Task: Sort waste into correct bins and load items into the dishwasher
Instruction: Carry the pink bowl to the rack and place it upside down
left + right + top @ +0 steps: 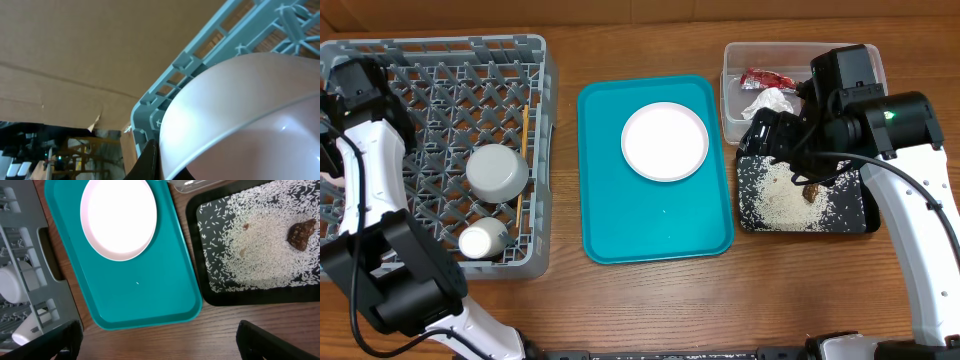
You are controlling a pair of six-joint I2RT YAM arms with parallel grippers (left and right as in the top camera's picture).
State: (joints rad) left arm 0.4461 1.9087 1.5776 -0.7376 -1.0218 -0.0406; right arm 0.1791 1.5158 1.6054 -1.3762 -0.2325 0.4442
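My left gripper [165, 167] is shut on the rim of the white bowl [240, 115], which fills the left wrist view beside the wall of the grey dishwasher rack [200, 55]. Overhead, the rack [440, 60] holds a white bowl [498, 171], a small white cup [483, 240] and chopsticks [524, 130]. The white plate [665, 141] lies on the teal tray [610, 220]. The clear tub [732, 60] holds the red wrapper [767, 79] and the white wad [770, 102]. Rice [260, 245] and a brown lump [301, 234] lie in the black tray [192, 255]. My right gripper [160, 345] is open and holds nothing.
The left arm [365, 150] reaches over the rack's left side, and the right arm [880, 120] hangs over the two bins. Bare wood table [165, 335] shows in front of the teal tray.
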